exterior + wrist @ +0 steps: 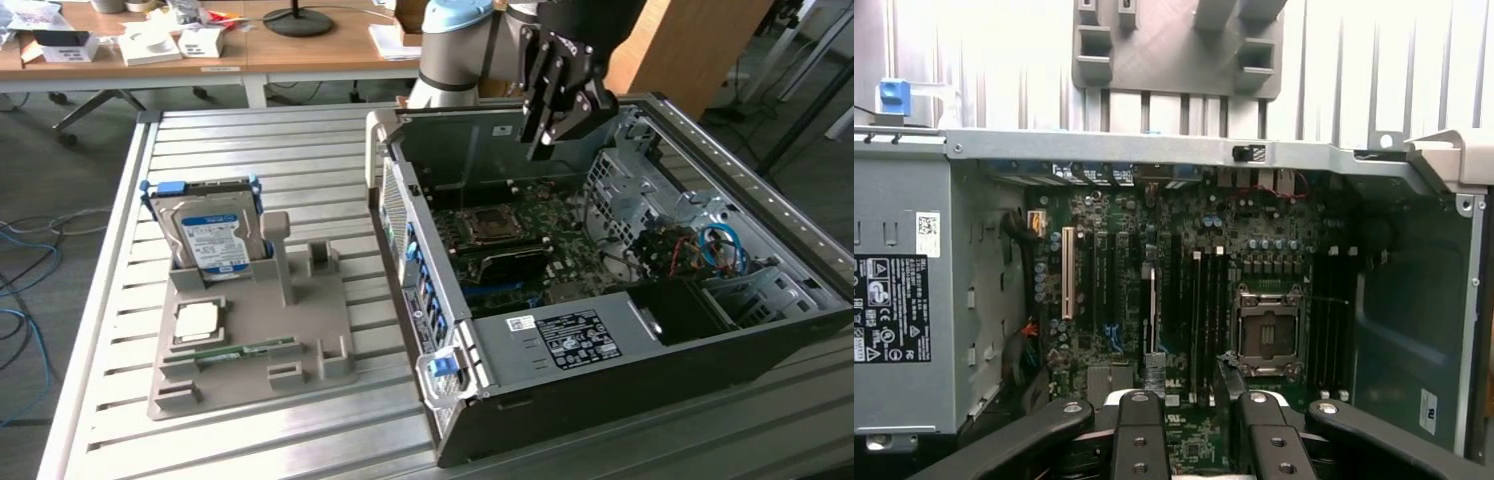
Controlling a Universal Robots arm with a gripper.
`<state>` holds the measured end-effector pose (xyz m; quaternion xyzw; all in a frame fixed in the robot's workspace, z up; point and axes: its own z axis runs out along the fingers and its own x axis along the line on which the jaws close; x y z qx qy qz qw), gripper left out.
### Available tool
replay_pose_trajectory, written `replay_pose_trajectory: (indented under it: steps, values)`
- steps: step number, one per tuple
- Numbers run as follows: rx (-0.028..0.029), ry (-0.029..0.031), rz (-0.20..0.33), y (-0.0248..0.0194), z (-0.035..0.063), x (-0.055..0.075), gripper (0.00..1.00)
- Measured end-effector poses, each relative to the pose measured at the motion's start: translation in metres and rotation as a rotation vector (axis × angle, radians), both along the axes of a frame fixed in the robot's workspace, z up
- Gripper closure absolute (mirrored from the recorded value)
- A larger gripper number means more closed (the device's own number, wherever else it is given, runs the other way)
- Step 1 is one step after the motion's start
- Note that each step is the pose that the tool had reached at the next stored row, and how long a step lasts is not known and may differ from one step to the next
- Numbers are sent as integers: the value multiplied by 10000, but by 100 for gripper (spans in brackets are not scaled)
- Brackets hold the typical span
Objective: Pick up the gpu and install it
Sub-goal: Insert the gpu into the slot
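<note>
The arm (451, 45) has a pale blue joint cap over a silvery-grey tube; its hand (558, 112) is matt black, built of jointed linkage bars; the wrist view shows round silver screws along those black finger links (1139, 440).

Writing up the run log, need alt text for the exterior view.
A black gripper hangs over the open computer case lying on a slatted metal table. On the exterior view's left, a grey holder carries an upright hard drive.
</note>
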<state>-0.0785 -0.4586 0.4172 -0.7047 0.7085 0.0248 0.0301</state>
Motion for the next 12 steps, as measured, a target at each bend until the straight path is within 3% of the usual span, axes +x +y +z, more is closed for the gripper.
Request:
replay_pose_trajectory:
  steps: [12]
  values:
    - [6, 2, -1, -7, -218, 15, 66]
